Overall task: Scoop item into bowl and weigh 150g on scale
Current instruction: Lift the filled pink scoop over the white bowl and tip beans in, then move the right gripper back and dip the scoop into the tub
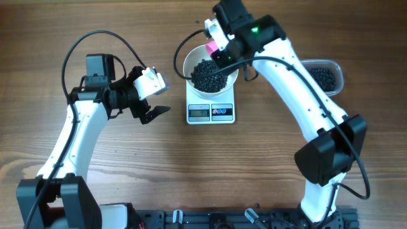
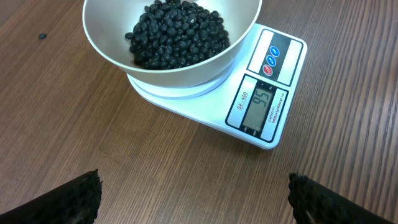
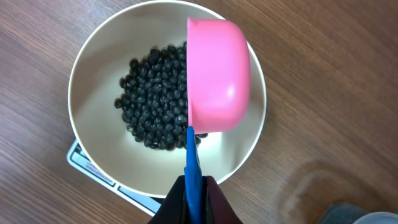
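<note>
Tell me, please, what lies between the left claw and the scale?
Only bare wooden table separates the open left claw from the scale; both the overhead and left wrist views show that.

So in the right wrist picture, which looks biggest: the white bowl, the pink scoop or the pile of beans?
1. White bowl: clearly the biggest.
2 and 3. Pink scoop and bean pile look about alike. The scoop is nearer the camera and hides part of the pile, so I won't rank them.
</note>
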Controlling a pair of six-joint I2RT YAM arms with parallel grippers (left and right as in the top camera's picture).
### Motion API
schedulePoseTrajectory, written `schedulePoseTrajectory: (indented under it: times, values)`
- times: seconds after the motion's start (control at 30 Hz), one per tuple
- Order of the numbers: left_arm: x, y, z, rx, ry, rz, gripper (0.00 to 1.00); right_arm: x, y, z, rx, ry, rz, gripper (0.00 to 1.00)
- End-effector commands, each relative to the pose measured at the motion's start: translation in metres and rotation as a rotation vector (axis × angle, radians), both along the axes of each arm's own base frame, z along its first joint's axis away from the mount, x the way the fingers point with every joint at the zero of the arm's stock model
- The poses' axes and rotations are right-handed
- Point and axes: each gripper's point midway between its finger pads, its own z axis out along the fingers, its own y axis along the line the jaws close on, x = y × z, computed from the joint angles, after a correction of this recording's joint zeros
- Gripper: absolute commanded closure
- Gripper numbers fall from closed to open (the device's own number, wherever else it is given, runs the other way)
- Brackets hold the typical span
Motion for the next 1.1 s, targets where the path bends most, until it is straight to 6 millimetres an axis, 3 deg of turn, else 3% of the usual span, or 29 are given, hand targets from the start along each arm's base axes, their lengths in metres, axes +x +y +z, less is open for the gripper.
schedulePoseTrajectory:
  times: [0.0, 0.1, 0.2, 0.33, 0.47, 0.57, 0.67, 0.87, 1.07]
  values:
    - [-0.001, -0.001, 0.000, -0.013, -0.006, -0.020, 0.00, 0.005, -0.009, 0.036, 0.127, -0.034, -0.019, 0.96]
    - [-0.001, -0.001, 0.000, -0.013, -0.006, -0.020, 0.00, 0.006, -0.024, 0.062, 0.231, -0.046, -0.046, 0.96]
    - [-0.001, -0.001, 0.000, -0.013, -0.006, -0.020, 0.00, 0.009, -0.055, 0.088, 0.345, -0.055, -0.110, 0.96]
    - [-0.001, -0.001, 0.000, -0.013, -0.007, -0.020, 0.00, 0.006, -0.140, 0.107, 0.350, -0.071, -0.300, 0.96]
    - [-0.001, -0.001, 0.000, -0.013, -0.006, -0.020, 0.00, -0.019, -0.239, 0.074, 0.192, 0.039, -0.537, 0.96]
    - [-0.001, -0.001, 0.000, -0.013, -0.007, -0.020, 0.00, -0.035, -0.276, 0.043, 0.085, 0.115, -0.617, 0.96]
    - [-0.001, -0.001, 0.000, -0.013, -0.006, -0.020, 0.00, -0.045, -0.287, 0.009, 0.025, 0.178, -0.645, 0.96]
    - [-0.001, -0.001, 0.000, -0.013, -0.006, -0.020, 0.00, -0.048, -0.290, -0.047, 0.001, 0.213, -0.650, 0.96]
    - [-0.001, -0.001, 0.000, -0.013, -0.006, -0.020, 0.00, -0.049, -0.289, -0.082, -0.009, 0.241, -0.623, 0.96]
